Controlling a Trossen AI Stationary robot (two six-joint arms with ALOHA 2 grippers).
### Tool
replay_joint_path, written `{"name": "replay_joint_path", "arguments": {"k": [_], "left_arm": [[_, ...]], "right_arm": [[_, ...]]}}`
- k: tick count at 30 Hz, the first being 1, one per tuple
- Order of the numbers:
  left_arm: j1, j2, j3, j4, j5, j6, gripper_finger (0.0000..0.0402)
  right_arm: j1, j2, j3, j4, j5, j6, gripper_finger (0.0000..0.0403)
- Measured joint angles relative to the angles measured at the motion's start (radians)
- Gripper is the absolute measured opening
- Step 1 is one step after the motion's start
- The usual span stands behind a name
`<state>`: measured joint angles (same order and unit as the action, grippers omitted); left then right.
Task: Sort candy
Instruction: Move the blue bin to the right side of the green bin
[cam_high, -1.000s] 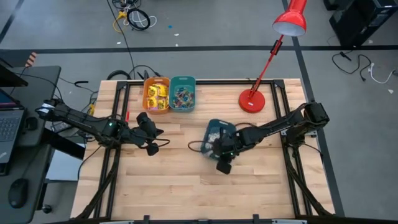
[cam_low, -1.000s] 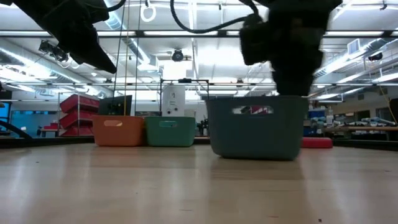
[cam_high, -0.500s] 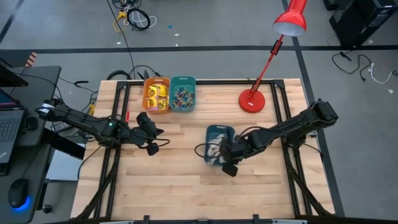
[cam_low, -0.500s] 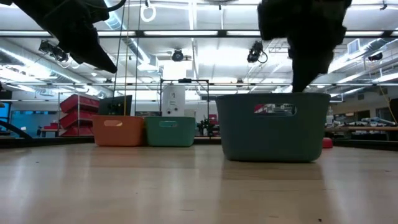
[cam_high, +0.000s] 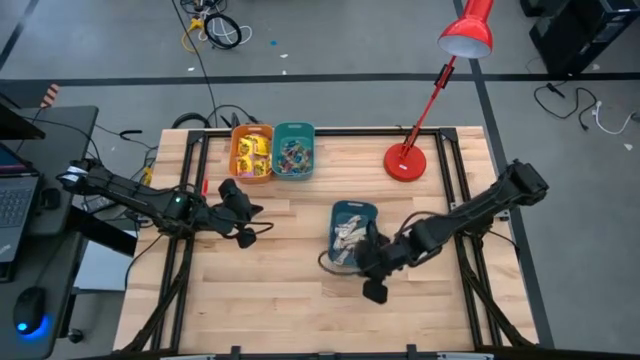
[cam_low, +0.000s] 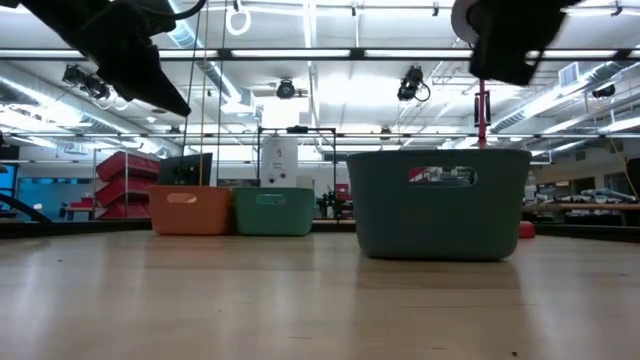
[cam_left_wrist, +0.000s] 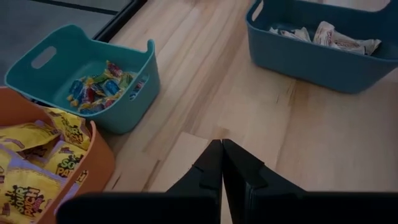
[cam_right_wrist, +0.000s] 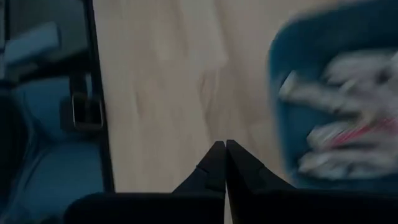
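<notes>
Pale stick-shaped wrapped candy (cam_high: 347, 235) binned mid-table in dark-blue plastic tub (cam_high: 351, 209) for sorting; right gripper (cam_high: 374, 291) and left gripper (cam_high: 244, 239) pressed together, empty.

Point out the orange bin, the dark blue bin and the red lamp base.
orange bin (cam_high: 237, 160), high view, left rim.
dark blue bin (cam_low: 438, 215), low view, front wall.
red lamp base (cam_high: 404, 161), high view, disc centre.
</notes>
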<state>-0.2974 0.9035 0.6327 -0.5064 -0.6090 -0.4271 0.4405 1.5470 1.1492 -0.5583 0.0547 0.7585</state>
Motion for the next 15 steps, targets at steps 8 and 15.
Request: {"name": "replay_joint_path", "arguments": {"k": [8, 15], "left_arm": [[0.000, 0.000, 0.000, 0.022, -0.008, 0.001, 0.0015], [0.000, 0.000, 0.000, 0.023, -0.008, 0.002, 0.0015]], "right_arm": [[0.041, 0.092, -0.001, -0.077, -0.077, 0.170, 0.0000], [0.027, 0.100, -0.001, -0.192, 0.050, 0.202, 0.0000]]}}
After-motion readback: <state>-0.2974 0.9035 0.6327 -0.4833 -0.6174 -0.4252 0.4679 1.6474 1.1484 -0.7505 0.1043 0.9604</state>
